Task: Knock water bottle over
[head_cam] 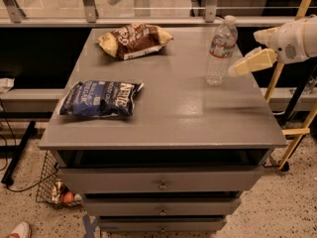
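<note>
Down at far left, on the speckled floor: tip of a white shoe [20, 229], then a wire basket [48, 178] tucked against the table's lower left corner, with small items inside too dim to name.

On the grey table [173, 123], left half: blue chip bag [99, 99], lying flat near the left edge, printed face up. Further back and a little to the right: brown chip bag [133, 39], also flat, well apart from the blue one. Below the tabletop, at the front: a stack of drawers [161, 182] with small round knobs, top one pulled slightly out.

On the right half, toward the back: water bottle [220, 53], clear and ribbed, white cap on, white-and-red label round the middle. Stands upright on its base, near the right edge, well apart from both bags.

Just beside the bottle, to its right, reaching in from off the table's edge: claw [242, 53], cream-coloured on a white wrist. Spread open, holding nothing. Lower finger [252, 62] slanted down toward the bottle's lower half, tip right at its side; touching or a hair short, cannot tell. Upper finger level with the label, apart from the bottle.

At far right, behind the arm: a yellow wooden frame [296, 133] leaning on the floor.
</note>
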`<action>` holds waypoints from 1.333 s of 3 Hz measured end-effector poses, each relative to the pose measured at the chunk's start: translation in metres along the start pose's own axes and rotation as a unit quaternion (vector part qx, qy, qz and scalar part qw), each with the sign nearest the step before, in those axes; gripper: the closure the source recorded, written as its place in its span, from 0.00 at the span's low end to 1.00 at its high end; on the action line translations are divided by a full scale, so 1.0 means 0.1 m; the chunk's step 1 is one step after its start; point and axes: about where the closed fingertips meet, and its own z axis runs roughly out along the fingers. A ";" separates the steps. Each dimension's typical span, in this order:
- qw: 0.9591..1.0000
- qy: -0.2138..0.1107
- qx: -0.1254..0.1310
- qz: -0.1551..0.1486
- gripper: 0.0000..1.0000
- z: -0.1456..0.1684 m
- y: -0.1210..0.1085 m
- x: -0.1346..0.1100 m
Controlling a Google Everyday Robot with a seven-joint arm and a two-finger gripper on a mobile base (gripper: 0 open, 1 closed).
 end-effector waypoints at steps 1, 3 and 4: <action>0.997 -0.065 -0.031 0.008 0.00 0.21 0.06 -0.16; 0.990 -0.124 -0.065 0.017 0.00 0.46 0.13 -0.32; 0.987 -0.141 -0.073 0.021 0.18 0.53 0.13 -0.36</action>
